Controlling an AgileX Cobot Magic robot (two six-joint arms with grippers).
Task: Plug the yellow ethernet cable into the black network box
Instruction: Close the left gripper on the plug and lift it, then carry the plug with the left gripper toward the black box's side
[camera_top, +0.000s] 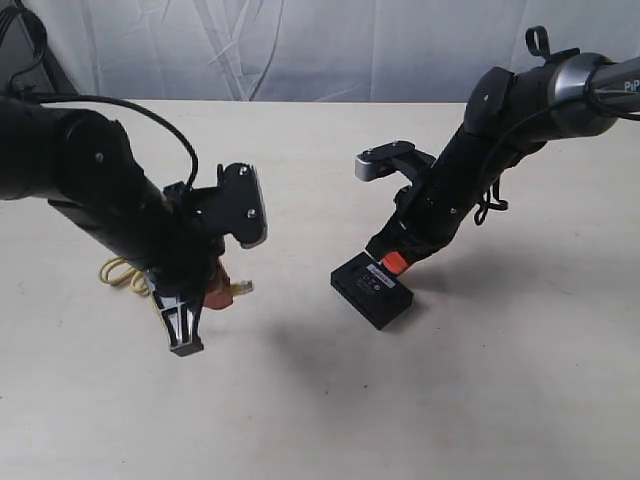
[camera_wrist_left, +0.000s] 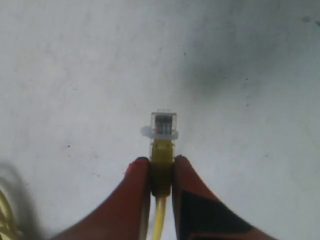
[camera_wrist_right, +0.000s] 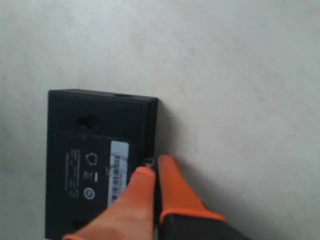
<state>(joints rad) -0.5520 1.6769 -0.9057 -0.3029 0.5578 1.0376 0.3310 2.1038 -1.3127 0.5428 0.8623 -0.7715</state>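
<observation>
Nearest me, the left end effector (camera_wrist_left: 161, 172) is clamped on the yellow ethernet cable (camera_wrist_left: 161, 155) just behind its clear plug (camera_wrist_left: 164, 125), held above the tabletop (camera_top: 320, 400). Apart from it, to the right, the black network box (camera_top: 373, 290) lies flat, label up. The right end effector (camera_wrist_right: 155, 167), fingers pressed together, touches its edge.

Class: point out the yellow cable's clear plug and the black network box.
clear plug (camera_wrist_left: 164, 125), left wrist view, its transparent tip.
black network box (camera_wrist_right: 65, 112), right wrist view, bare top face.
</observation>
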